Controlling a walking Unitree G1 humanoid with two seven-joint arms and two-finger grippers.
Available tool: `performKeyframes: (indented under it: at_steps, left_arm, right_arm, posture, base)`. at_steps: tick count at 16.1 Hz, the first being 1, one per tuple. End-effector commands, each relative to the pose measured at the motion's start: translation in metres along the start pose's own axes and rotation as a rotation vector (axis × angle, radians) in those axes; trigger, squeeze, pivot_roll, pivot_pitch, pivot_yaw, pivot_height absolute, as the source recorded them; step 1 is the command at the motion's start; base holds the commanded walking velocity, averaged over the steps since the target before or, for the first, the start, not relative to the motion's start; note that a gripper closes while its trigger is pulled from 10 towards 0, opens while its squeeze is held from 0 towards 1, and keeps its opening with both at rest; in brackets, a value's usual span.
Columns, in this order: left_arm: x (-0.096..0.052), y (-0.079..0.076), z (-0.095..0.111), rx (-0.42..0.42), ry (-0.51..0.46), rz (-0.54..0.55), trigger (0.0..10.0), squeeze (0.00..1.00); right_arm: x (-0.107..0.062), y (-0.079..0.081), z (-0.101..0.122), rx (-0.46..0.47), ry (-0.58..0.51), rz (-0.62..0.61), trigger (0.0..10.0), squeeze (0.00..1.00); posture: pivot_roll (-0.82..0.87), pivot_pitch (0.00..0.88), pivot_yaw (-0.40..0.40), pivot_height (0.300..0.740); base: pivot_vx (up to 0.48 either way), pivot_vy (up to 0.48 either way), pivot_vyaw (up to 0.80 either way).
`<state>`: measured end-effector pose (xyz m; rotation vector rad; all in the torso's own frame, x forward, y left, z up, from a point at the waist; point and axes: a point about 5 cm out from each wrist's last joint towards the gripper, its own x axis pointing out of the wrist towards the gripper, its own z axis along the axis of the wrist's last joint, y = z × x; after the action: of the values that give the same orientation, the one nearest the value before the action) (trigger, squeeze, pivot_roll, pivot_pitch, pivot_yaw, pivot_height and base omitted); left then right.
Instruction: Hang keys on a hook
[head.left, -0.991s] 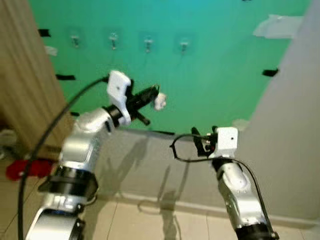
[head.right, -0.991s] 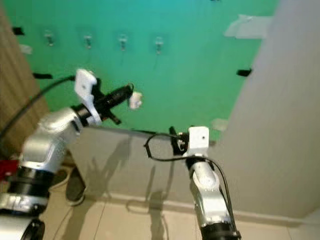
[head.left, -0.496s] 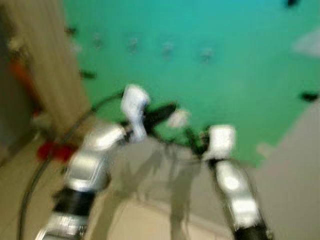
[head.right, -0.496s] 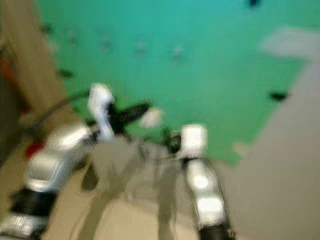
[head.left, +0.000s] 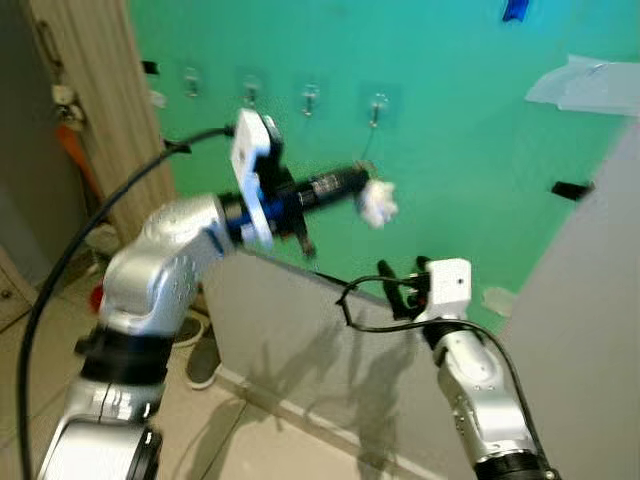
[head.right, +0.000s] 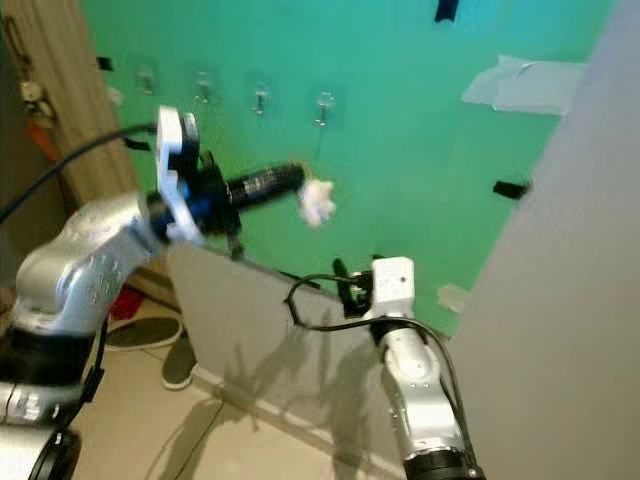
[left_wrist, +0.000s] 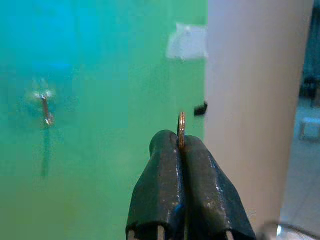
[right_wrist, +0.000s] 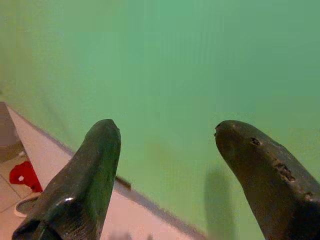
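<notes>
The keys' ring (left_wrist: 181, 129) is pinched between the closed fingers of the left gripper (head.left: 352, 182), with a white fob (head.left: 377, 203) dangling at the tips. The gripper is raised before the green wall (head.left: 450, 120), near the rightmost hook (head.left: 377, 104) of four. The right gripper (right_wrist: 167, 165) is lower, its fingers spread wide.

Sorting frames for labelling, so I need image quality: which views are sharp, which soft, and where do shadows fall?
Head views: fairly sharp, left gripper and white keychain slightly smeared, arm shadows on the grey panel. Left wrist view: key ring crisp, hook soft. Right wrist view: right gripper blurred.
</notes>
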<state>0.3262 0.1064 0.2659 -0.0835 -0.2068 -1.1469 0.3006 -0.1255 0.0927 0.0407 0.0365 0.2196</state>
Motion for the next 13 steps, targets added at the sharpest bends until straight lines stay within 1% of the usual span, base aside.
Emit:
performKeyframes:
  at_steps: [1, 2, 3, 4, 5, 6, 8, 10, 12, 13]
  left_arm:
    - [0.006, 0.014, 0.002, -0.051, -0.042, 0.055, 10.0, 0.00]
    - [0.007, 0.017, 0.002, -0.075, -0.055, 0.065, 10.0, 0.00]
    - [0.012, 0.026, -0.002, -0.081, -0.050, 0.113, 10.0, 0.00]
    - [0.014, 0.037, -0.007, -0.087, -0.051, 0.182, 10.0, 0.00]
    - [0.014, 0.045, -0.010, -0.084, -0.052, 0.236, 10.0, 0.00]
    - [0.016, 0.057, -0.011, -0.085, -0.065, 0.329, 10.0, 0.00]
    - [0.019, 0.063, -0.010, -0.094, -0.086, 0.364, 10.0, 0.00]
    - [0.023, 0.068, -0.008, -0.085, -0.096, 0.359, 10.0, 0.00]
    - [0.026, 0.069, -0.008, 0.005, -0.045, 0.340, 10.0, 0.00]
    - [0.025, 0.068, -0.011, 0.075, 0.004, 0.341, 10.0, 0.00]
  right_arm:
    - [0.001, -0.003, 0.001, 0.007, 0.007, -0.008, 10.0, 0.00]
    - [0.001, -0.003, 0.001, 0.006, 0.008, -0.008, 10.0, 0.00]
    - [0.002, -0.004, 0.001, 0.003, 0.009, -0.007, 10.0, 0.00]
    - [0.002, -0.003, 0.002, -0.001, 0.006, -0.004, 10.0, 0.00]
    - [0.002, -0.003, 0.002, -0.001, 0.004, -0.005, 10.0, 0.00]
    - [0.001, -0.004, 0.002, -0.001, 0.005, -0.007, 10.0, 0.00]
    - [-0.001, -0.002, 0.000, -0.005, 0.008, 0.003, 10.0, 0.00]
    - [-0.003, -0.002, -0.001, -0.008, 0.009, 0.005, 10.0, 0.00]
    - [-0.005, -0.001, -0.001, -0.012, 0.005, 0.005, 10.0, 0.00]
    - [-0.005, -0.001, 0.000, -0.013, 0.001, 0.002, 10.0, 0.00]
  posture:
    - [-0.06, 0.000, -0.018, 0.740]
    - [-0.06, 0.000, -0.019, 0.740]
    - [-0.07, 0.000, -0.016, 0.740]
    - [-0.07, 0.000, -0.016, 0.740]
    - [-0.07, 0.000, -0.017, 0.740]
    - [-0.08, 0.000, -0.020, 0.740]
    - [-0.08, 0.000, -0.018, 0.740]
    - [-0.09, 0.000, -0.016, 0.740]
    - [-0.11, 0.000, 0.001, 0.740]
    - [-0.11, 0.000, 0.004, 0.740]
  base:
    - [0.000, 0.000, 0.00]
    - [0.000, 0.000, 0.00]
    - [0.000, 0.000, 0.00]
    - [0.000, 0.000, 0.00]
    - [0.000, 0.000, 0.00]
    - [0.000, 0.000, 0.00]
    - [0.000, 0.000, 0.00]
    - [0.000, 0.000, 0.00]
    - [0.000, 0.000, 0.00]
    - [0.000, 0.000, 0.00]
